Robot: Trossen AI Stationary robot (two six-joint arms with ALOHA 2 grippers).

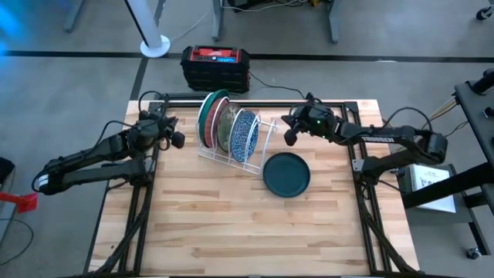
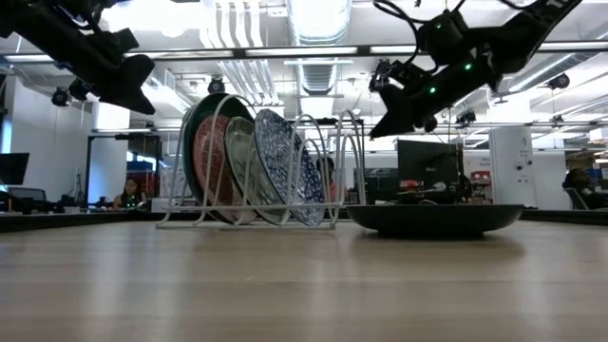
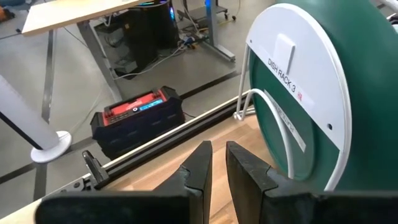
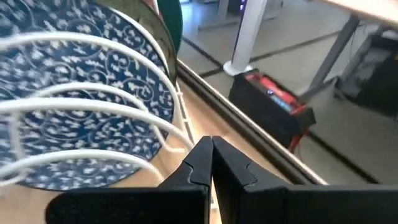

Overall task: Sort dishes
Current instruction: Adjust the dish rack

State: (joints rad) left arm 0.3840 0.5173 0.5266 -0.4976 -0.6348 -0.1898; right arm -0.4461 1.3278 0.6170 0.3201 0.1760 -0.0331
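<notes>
High view: four plates stand in the white rack (image 1: 231,143); a dark green plate (image 1: 286,173) lies flat on the bench (image 1: 231,224) just beside it. My left pincer (image 1: 171,133) and right pincer (image 1: 292,127) flank the rack.
Low view: both pincers hang above the bench, holding nothing.
Left wrist view: my fingers (image 3: 199,168) stand a sliver apart, empty, facing the green plate's back (image 3: 367,93).
Right wrist view: my pincer is pressed shut, empty, beside the blue patterned plate (image 4: 81,93).
Step, I judge: between plates.
Next: open wide and drop to the flat plate's rim.
</notes>
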